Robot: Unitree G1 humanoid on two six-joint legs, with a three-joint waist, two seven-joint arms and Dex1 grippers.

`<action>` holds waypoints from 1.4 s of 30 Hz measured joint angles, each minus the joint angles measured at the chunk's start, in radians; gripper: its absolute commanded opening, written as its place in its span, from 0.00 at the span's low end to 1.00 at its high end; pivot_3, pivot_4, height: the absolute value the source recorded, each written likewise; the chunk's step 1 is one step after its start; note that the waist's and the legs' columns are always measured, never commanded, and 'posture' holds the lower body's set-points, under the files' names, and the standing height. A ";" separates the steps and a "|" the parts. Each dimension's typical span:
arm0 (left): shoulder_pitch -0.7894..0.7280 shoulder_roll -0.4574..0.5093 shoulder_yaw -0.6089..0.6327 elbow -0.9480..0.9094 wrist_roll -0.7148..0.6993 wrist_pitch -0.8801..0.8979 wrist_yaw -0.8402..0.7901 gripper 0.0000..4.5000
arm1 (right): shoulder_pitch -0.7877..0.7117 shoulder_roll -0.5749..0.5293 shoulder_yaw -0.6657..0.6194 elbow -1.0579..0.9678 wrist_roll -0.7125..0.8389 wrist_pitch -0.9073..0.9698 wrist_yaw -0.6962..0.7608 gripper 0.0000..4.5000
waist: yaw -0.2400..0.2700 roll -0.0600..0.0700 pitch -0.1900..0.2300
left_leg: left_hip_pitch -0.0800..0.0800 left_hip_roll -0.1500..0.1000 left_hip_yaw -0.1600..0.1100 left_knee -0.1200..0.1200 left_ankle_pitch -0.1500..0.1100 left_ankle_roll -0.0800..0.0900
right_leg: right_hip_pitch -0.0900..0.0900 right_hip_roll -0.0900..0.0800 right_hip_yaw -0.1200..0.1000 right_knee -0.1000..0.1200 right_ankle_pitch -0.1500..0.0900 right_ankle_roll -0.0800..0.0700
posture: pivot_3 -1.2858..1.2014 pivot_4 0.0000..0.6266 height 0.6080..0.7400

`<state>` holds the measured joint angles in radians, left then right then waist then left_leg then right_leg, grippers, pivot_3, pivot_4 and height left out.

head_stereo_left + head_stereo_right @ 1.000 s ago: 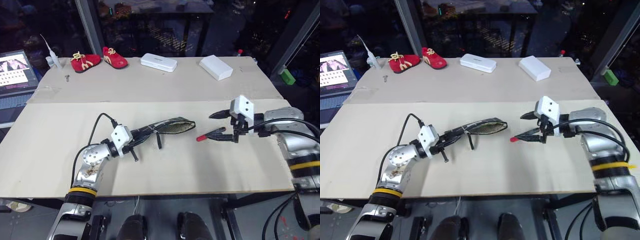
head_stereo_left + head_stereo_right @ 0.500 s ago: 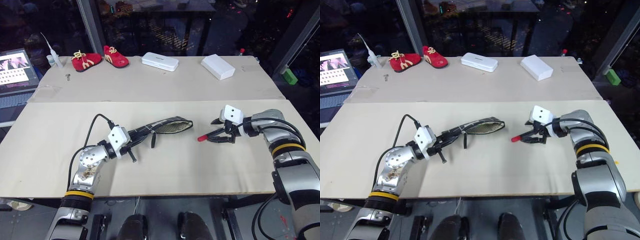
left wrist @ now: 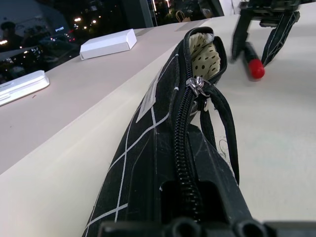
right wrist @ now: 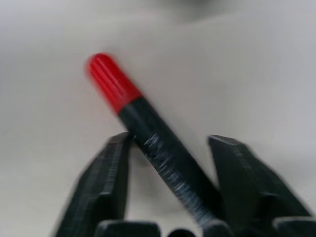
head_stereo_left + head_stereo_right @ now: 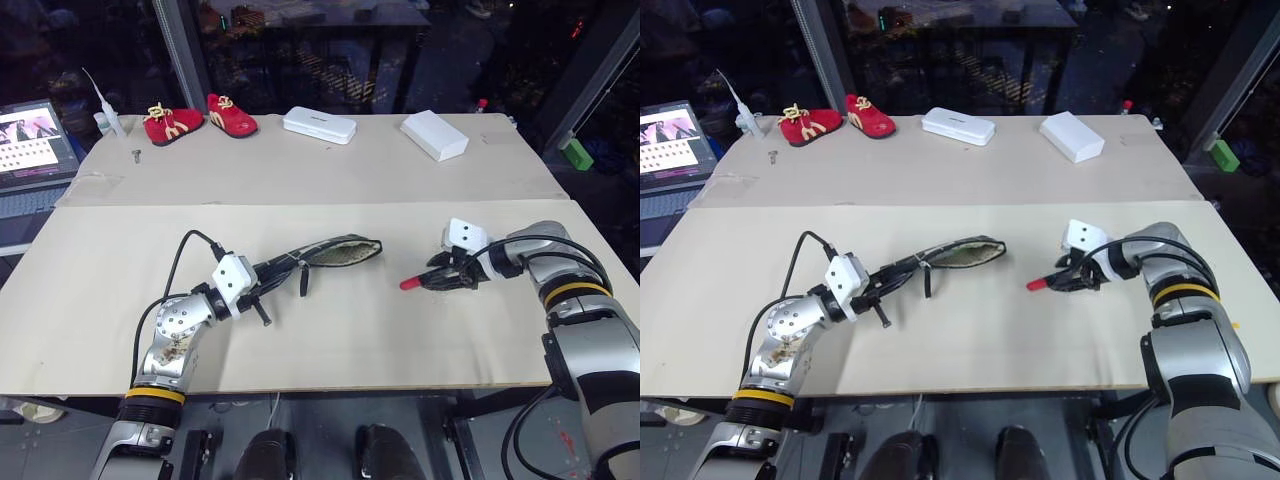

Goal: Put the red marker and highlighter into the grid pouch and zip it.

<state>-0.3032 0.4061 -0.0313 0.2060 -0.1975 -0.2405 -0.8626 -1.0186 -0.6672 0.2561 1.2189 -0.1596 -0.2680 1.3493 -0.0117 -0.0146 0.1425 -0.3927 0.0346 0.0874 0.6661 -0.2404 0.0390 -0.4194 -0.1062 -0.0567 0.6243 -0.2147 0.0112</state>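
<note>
The red marker [image 4: 148, 133], a black barrel with a red cap, lies flat on the table between the right gripper's [image 5: 443, 281] two fingers, cap pointing away from the claw. The grid pouch [image 3: 163, 148], black with white lines, is clamped at one end in the left gripper [image 5: 262, 292]; its far end gapes unzipped, showing a dotted lining.

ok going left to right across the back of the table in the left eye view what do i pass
laptop → white squeeze bottle → first red shoe → second red shoe → rounded white case → white box → green block, off the table's right edge
</note>
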 measured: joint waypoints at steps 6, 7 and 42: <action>0.000 -0.001 0.000 0.000 0.000 0.000 0.007 0.00 | 0.011 -0.006 -0.014 -0.011 0.002 0.008 0.025 0.11 | 0.001 0.000 0.000 | 0.000 0.000 0.000 0.000 0.000 0.000 | 0.000 0.000 0.000 0.000 0.000 0.000 | 0.52 0.24 1.00; 0.000 -0.002 0.000 0.000 0.000 0.000 0.008 0.00 | 0.016 -0.008 -0.020 -0.017 0.004 0.008 0.026 0.11 | 0.002 0.000 0.000 | 0.000 0.000 0.000 0.000 0.000 0.000 | 0.000 0.000 0.000 0.000 0.000 0.000 | 0.52 0.24 1.00; -0.069 -0.026 -0.013 0.061 -0.001 0.003 -0.030 0.00 | 0.297 0.018 0.089 -1.152 -0.115 0.250 -0.310 0.11 | 0.011 0.000 0.000 | -0.002 -0.001 0.001 -0.002 0.000 0.000 | -0.004 0.001 0.000 0.000 0.000 0.000 | 0.52 0.24 1.00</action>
<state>-0.3723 0.3806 -0.0443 0.2675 -0.1981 -0.2370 -0.8927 -0.7215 -0.6496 0.3449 0.0666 -0.2742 -0.0179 1.0395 -0.0003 -0.0143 0.1429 -0.3951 0.0332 0.0884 0.6643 -0.2405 0.0388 -0.4235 -0.1051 -0.0563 0.6240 -0.2148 0.0116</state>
